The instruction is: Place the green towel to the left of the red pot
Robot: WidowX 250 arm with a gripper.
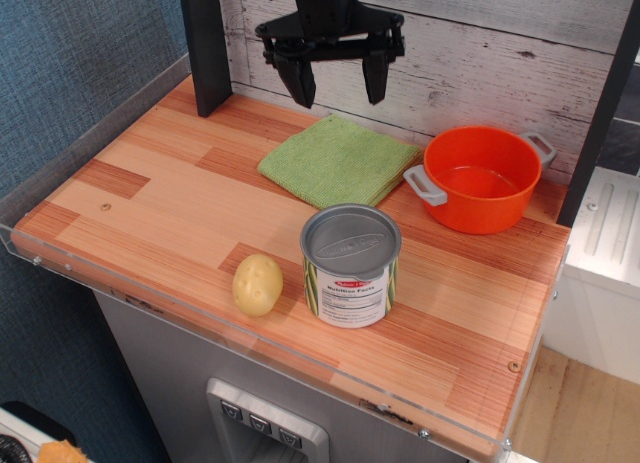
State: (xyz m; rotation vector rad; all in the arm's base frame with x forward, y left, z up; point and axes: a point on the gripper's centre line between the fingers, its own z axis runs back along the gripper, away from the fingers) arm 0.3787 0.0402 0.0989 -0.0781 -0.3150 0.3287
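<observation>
The green towel lies flat on the wooden table, just left of the red pot, its right edge close to the pot's near grey handle. The pot stands upright and looks empty at the back right. My gripper hangs open and empty in the air above the towel's far edge, its two black fingers spread wide, touching nothing.
A labelled tin can with a grey lid stands in front of the towel. A yellow potato lies left of the can near the table's front edge. A black post stands at the back left. A white plank wall runs behind.
</observation>
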